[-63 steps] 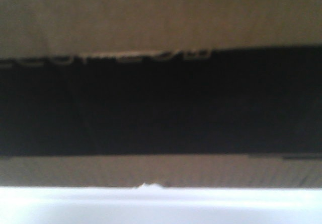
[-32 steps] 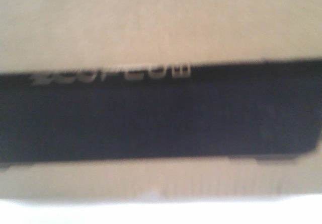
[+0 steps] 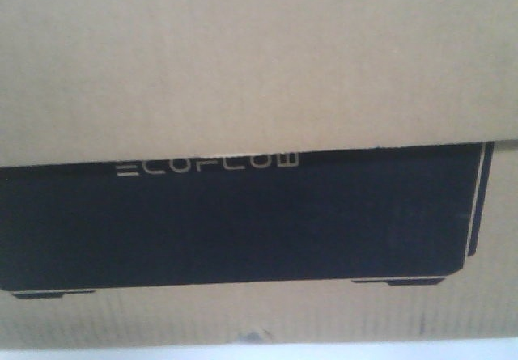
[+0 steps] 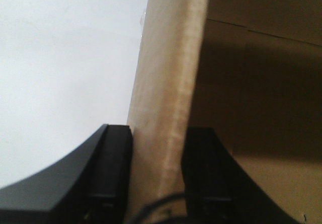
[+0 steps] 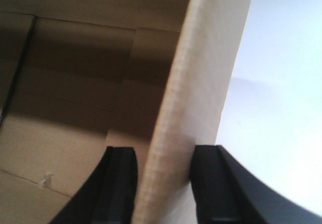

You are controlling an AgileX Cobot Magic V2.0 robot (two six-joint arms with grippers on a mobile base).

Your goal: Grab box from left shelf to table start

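Note:
The box (image 3: 259,69) fills the front view: brown corrugated cardboard with a wide black panel (image 3: 243,230), pale "ECOFLOW" lettering (image 3: 206,166) and a small nick (image 3: 255,336) in its lower edge. In the left wrist view my left gripper (image 4: 158,176) is shut on an upright box wall (image 4: 166,83), one black finger (image 4: 113,168) outside and one inside. My right gripper (image 5: 163,183) straddles the opposite box wall (image 5: 201,83) in the same way, with its outer finger (image 5: 214,183) pressed against the cardboard. The left shelf is out of view.
A thin strip of white surface (image 3: 405,352) shows under the box's lower edge. The same plain white surface lies outside the gripped walls (image 4: 60,73) (image 5: 282,108). The box's shaded brown interior (image 4: 261,108) (image 5: 75,108) takes up the other side of each wrist view.
In the front view the box's black panel and lower edge have slid downward, and the white strip beneath has narrowed. The picture has gone from blurred to sharp.

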